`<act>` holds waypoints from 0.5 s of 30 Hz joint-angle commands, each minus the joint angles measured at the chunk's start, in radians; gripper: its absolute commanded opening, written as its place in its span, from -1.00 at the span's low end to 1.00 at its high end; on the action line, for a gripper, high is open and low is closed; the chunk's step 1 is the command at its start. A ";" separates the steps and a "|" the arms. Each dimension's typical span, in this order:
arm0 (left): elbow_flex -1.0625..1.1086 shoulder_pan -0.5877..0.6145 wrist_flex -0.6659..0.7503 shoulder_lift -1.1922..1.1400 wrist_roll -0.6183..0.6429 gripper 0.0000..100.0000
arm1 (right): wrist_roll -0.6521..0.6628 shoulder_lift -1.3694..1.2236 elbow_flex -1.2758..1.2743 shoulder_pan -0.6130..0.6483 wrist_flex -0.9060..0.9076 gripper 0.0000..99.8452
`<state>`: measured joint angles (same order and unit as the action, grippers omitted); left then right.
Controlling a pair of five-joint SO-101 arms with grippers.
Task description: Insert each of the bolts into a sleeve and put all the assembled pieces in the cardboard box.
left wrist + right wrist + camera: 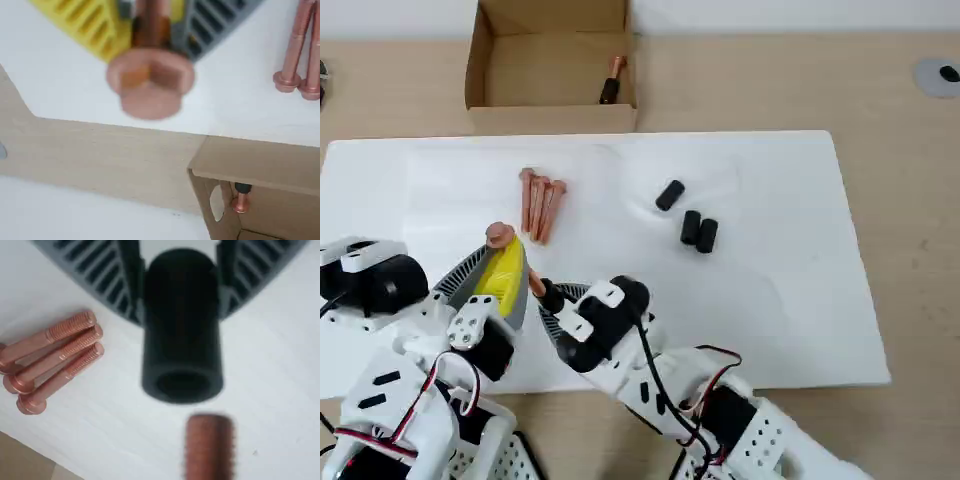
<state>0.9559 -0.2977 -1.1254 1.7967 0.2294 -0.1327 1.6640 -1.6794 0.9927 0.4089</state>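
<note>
Left pincer (152, 42) is clamped on a bolt (150, 85) by the shank, with the flanged head sticking out past the yellow and grey fingers. Right pincer (181, 310) is closed around a black sleeve (181, 340), bore open toward the other arm. In the right wrist view the bolt's threaded tip sits just in front of the sleeve mouth, a touch off to one side and not yet inside. I can't tell if they touch.

So the step in hand is mating bolt to sleeve, mid-air over the white sheet (790, 320) near the arms.

Next move, as I read it:
- Line the thread axis up with the bore. The tip looks slightly offset, so correct that first.
- Then push straight in. If the bolt is cocked it will likely catch on the rim and twist in the grip.

Further out:
- Three loose bolts (540, 205) lie bunched together on the sheet.
- Three loose sleeves (690, 227) lie to the side of them, well apart from them.
- The cardboard box (480, 60) is at the far edge of the counter (900, 180), with one assembled piece (612, 80) already in it.

I judge one of five is done and this is the second.
</note>
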 commanded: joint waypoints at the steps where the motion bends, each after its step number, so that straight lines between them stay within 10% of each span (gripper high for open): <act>1: -0.021 -0.012 -0.020 -0.004 0.005 -0.98 | 0.002 0.015 0.004 0.005 -0.025 -0.98; 15: -0.020 -0.012 -0.051 0.001 0.005 -0.98 | 0.002 0.015 0.030 0.005 -0.026 -0.98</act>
<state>0.9559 -0.2977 -1.1899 1.7967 0.2294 -0.1327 1.6640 -1.6794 0.9927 0.4089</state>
